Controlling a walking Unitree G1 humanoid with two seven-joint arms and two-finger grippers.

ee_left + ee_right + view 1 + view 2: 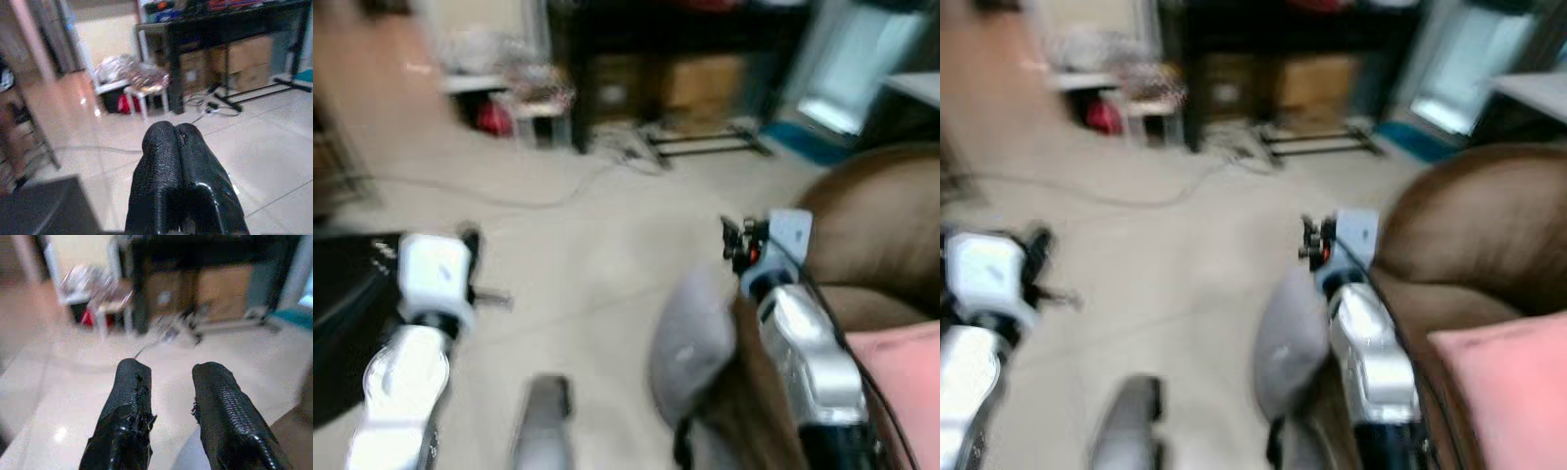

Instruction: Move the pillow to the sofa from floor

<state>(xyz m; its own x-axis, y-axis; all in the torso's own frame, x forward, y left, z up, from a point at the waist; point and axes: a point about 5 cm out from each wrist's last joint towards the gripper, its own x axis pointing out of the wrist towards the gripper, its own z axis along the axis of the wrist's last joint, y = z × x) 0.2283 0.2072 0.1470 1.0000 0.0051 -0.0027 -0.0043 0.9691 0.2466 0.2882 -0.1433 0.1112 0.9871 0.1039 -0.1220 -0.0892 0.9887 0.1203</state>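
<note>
while walking blurs both eye views, could clip the brown sofa (881,235) just right of right gripper (171,396), fingers spread, empty. left gripper (175,161) pressed together, idle. grey pillow (690,348) apparently just left of right arm; not held, what it rests on unclear.

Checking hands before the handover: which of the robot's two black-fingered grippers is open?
The right gripper: its black fingers stand apart with floor between them. The left gripper has its fingers pressed together.

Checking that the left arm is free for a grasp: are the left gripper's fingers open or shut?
Shut. In the left wrist view the left gripper shows its two black fingers pressed together, nothing between them.
</note>
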